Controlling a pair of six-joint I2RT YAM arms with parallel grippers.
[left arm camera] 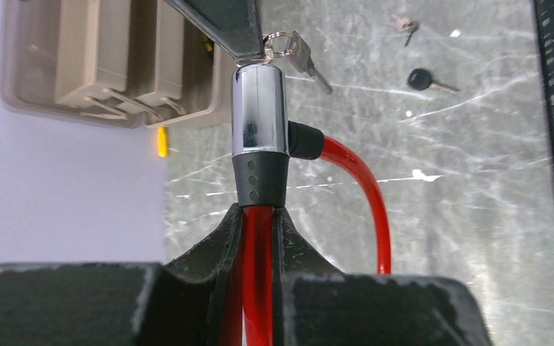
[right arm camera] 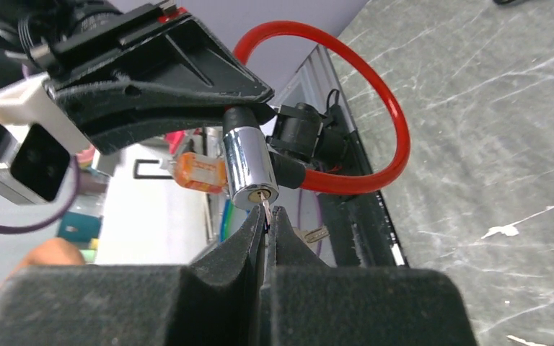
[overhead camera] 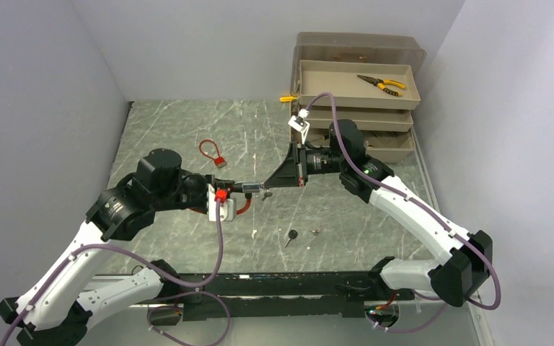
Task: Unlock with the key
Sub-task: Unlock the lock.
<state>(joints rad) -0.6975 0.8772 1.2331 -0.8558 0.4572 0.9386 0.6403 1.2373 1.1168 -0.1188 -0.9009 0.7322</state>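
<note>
L hand (left arm camera: 258, 220) clamped on red cable lock (left arm camera: 258, 108), gripping cable just below chrome cylinder, held in air over desk (overhead camera: 173, 122) ctr. R hand (right arm camera: 267, 216) pinched shut on key (right arm camera: 266, 207), tip at keyhole. Spare black-head key (overhead camera: 291, 236) lying nr front edge.

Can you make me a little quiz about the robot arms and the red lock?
1. True or false: the left gripper is shut on the red cable lock.
2. What does the right gripper pinch? A) a spoon B) a key C) a cup
3. Fill in: the black-headed key lies on the ____.
Key: 1 true. 2 B; its tip is at the lock's keyhole. 3 table.
</note>
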